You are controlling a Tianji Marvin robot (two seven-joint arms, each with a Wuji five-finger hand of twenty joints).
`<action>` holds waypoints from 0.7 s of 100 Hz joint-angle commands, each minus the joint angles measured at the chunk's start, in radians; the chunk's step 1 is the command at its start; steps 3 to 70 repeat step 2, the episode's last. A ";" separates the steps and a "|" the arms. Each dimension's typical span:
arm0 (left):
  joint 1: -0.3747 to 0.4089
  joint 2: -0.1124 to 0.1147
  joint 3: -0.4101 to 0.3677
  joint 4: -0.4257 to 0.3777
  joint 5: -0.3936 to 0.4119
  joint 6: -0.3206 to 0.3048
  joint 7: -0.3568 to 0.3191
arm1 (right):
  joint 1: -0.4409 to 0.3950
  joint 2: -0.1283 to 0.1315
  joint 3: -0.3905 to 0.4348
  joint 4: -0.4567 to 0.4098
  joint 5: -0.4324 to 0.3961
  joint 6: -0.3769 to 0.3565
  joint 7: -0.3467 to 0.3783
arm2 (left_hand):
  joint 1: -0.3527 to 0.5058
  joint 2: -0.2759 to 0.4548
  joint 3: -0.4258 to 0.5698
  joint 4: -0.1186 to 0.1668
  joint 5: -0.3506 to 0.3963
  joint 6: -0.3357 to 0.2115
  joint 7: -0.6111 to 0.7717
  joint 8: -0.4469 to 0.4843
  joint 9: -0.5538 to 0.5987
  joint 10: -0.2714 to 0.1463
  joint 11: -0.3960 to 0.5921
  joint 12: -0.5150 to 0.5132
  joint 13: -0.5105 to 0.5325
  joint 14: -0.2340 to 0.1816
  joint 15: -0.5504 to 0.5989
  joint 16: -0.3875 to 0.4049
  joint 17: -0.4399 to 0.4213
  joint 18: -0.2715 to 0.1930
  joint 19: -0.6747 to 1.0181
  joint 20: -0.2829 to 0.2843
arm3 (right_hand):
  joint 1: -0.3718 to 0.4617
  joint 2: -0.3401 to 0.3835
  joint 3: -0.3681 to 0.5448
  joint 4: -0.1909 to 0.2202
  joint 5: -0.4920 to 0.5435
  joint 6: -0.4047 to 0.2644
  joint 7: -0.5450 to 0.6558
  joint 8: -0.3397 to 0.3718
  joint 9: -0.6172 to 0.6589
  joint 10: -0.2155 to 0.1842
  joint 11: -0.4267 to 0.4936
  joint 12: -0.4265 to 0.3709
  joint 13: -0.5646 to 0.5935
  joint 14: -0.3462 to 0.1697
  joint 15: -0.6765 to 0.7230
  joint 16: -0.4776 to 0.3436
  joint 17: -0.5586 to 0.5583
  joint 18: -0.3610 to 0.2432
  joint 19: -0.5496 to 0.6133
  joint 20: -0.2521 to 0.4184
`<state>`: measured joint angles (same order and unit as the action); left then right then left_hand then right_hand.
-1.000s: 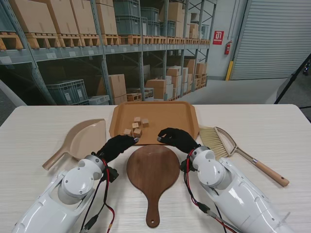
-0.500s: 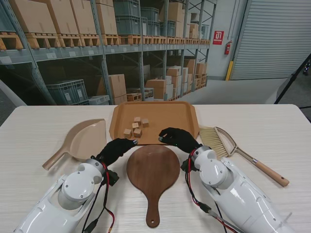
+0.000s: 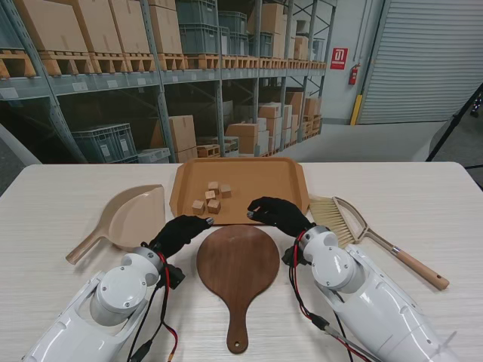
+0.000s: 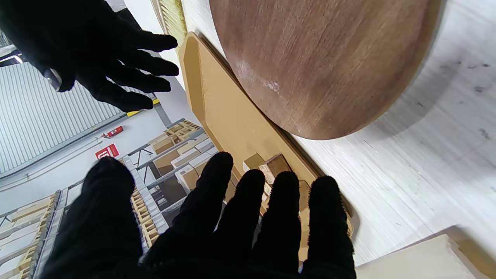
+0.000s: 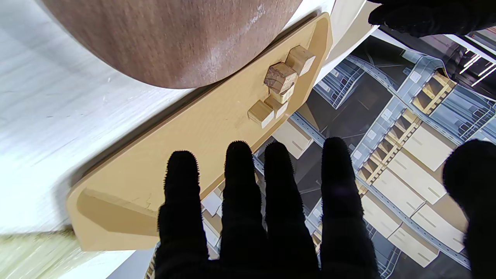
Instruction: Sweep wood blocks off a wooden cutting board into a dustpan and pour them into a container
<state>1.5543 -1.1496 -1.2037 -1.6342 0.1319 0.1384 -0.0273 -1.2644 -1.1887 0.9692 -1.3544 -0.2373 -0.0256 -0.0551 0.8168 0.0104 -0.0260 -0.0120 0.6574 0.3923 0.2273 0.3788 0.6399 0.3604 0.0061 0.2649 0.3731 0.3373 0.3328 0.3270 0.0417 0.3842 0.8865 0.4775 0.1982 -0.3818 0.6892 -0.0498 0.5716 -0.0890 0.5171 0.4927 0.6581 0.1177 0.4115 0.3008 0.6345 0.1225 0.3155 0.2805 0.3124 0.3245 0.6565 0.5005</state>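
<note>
Both hands empty, fingers spread, held at the near rim of the tray; blocks sit on the tray.

Nearest me: dark round wooden cutting board (image 3: 238,264), bare, handle toward me. Left hand (image 3: 178,232) and right hand (image 3: 279,214) flank its far edge, holding nothing. Beyond them the tan tray (image 3: 275,181) carries the wood blocks (image 3: 211,197), clustered left of centre. Dustpan (image 3: 132,216) lies left of the tray, brush (image 3: 355,222) to its right.
</note>
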 commanded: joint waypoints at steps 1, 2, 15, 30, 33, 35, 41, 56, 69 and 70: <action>0.005 -0.004 -0.003 -0.009 0.004 0.002 -0.016 | -0.008 0.000 -0.001 -0.005 -0.002 -0.008 0.015 | -0.016 0.037 -0.005 -0.009 0.015 -0.004 -0.004 0.001 0.036 0.014 0.301 -0.004 0.052 0.031 0.003 0.009 0.004 0.008 0.018 -0.014 | -0.037 0.028 -0.035 0.014 0.005 -0.021 -0.008 -0.001 -0.014 -0.015 -0.013 -0.010 -0.016 -0.020 -0.019 -0.003 0.000 0.018 -0.017 0.031; 0.006 -0.004 -0.003 -0.009 0.005 0.003 -0.016 | -0.009 0.000 -0.001 -0.005 -0.003 -0.008 0.015 | -0.016 0.036 -0.005 -0.009 0.015 -0.004 -0.004 0.001 0.035 0.014 0.301 -0.004 0.052 0.031 0.003 0.009 0.004 0.008 0.018 -0.014 | -0.036 0.028 -0.035 0.014 0.004 -0.021 -0.008 -0.001 -0.014 -0.015 -0.013 -0.010 -0.016 -0.020 -0.019 -0.003 0.000 0.018 -0.017 0.031; 0.006 -0.004 -0.003 -0.009 0.005 0.003 -0.016 | -0.009 0.000 -0.001 -0.005 -0.003 -0.008 0.015 | -0.016 0.036 -0.005 -0.009 0.015 -0.004 -0.004 0.001 0.035 0.014 0.301 -0.004 0.052 0.031 0.003 0.009 0.004 0.008 0.018 -0.014 | -0.036 0.028 -0.035 0.014 0.004 -0.021 -0.008 -0.001 -0.014 -0.015 -0.013 -0.010 -0.016 -0.020 -0.019 -0.003 0.000 0.018 -0.017 0.031; 0.006 -0.004 -0.003 -0.009 0.005 0.003 -0.016 | -0.009 0.000 -0.001 -0.005 -0.003 -0.008 0.015 | -0.016 0.036 -0.005 -0.009 0.015 -0.004 -0.004 0.001 0.035 0.014 0.301 -0.004 0.052 0.031 0.003 0.009 0.004 0.008 0.018 -0.014 | -0.036 0.028 -0.035 0.014 0.004 -0.021 -0.008 -0.001 -0.014 -0.015 -0.013 -0.010 -0.016 -0.020 -0.019 -0.003 0.000 0.018 -0.017 0.031; 0.006 -0.004 -0.003 -0.009 0.005 0.003 -0.016 | -0.009 0.000 -0.001 -0.005 -0.003 -0.008 0.015 | -0.016 0.036 -0.005 -0.009 0.015 -0.004 -0.004 0.001 0.035 0.014 0.301 -0.004 0.052 0.031 0.003 0.009 0.004 0.008 0.018 -0.014 | -0.036 0.028 -0.035 0.014 0.004 -0.021 -0.008 -0.001 -0.014 -0.015 -0.013 -0.010 -0.016 -0.020 -0.019 -0.003 0.000 0.018 -0.017 0.031; 0.006 -0.004 -0.003 -0.009 0.005 0.003 -0.016 | -0.009 0.000 -0.001 -0.005 -0.003 -0.008 0.015 | -0.016 0.036 -0.005 -0.009 0.015 -0.004 -0.004 0.001 0.035 0.014 0.301 -0.004 0.052 0.031 0.003 0.009 0.004 0.008 0.018 -0.014 | -0.036 0.028 -0.035 0.014 0.004 -0.021 -0.008 -0.001 -0.014 -0.015 -0.013 -0.010 -0.016 -0.020 -0.019 -0.003 0.000 0.018 -0.017 0.031; 0.006 -0.004 -0.003 -0.009 0.005 0.003 -0.016 | -0.009 0.000 -0.001 -0.005 -0.003 -0.008 0.015 | -0.016 0.036 -0.005 -0.009 0.015 -0.004 -0.004 0.001 0.035 0.014 0.301 -0.004 0.052 0.031 0.003 0.009 0.004 0.008 0.018 -0.014 | -0.036 0.028 -0.035 0.014 0.004 -0.021 -0.008 -0.001 -0.014 -0.015 -0.013 -0.010 -0.016 -0.020 -0.019 -0.003 0.000 0.018 -0.017 0.031; 0.006 -0.004 -0.003 -0.009 0.005 0.003 -0.016 | -0.009 0.000 -0.001 -0.005 -0.003 -0.008 0.015 | -0.016 0.036 -0.005 -0.009 0.015 -0.004 -0.004 0.001 0.035 0.014 0.301 -0.004 0.052 0.031 0.003 0.009 0.004 0.008 0.018 -0.014 | -0.036 0.028 -0.035 0.014 0.004 -0.021 -0.008 -0.001 -0.014 -0.015 -0.013 -0.010 -0.016 -0.020 -0.019 -0.003 0.000 0.018 -0.017 0.031; 0.006 -0.004 -0.003 -0.009 0.005 0.003 -0.016 | -0.009 0.000 -0.001 -0.005 -0.003 -0.008 0.015 | -0.016 0.036 -0.005 -0.009 0.015 -0.004 -0.004 0.001 0.035 0.014 0.301 -0.004 0.052 0.031 0.003 0.009 0.004 0.008 0.018 -0.014 | -0.036 0.028 -0.035 0.014 0.004 -0.021 -0.008 -0.001 -0.014 -0.015 -0.013 -0.010 -0.016 -0.020 -0.019 -0.003 0.000 0.018 -0.017 0.031; 0.006 -0.004 -0.003 -0.009 0.005 0.003 -0.016 | -0.009 0.000 -0.001 -0.005 -0.003 -0.008 0.015 | -0.016 0.036 -0.005 -0.009 0.015 -0.004 -0.004 0.001 0.035 0.014 0.301 -0.004 0.052 0.031 0.003 0.009 0.004 0.008 0.018 -0.014 | -0.036 0.028 -0.035 0.014 0.004 -0.021 -0.008 -0.001 -0.014 -0.015 -0.013 -0.010 -0.016 -0.020 -0.019 -0.003 0.000 0.018 -0.017 0.031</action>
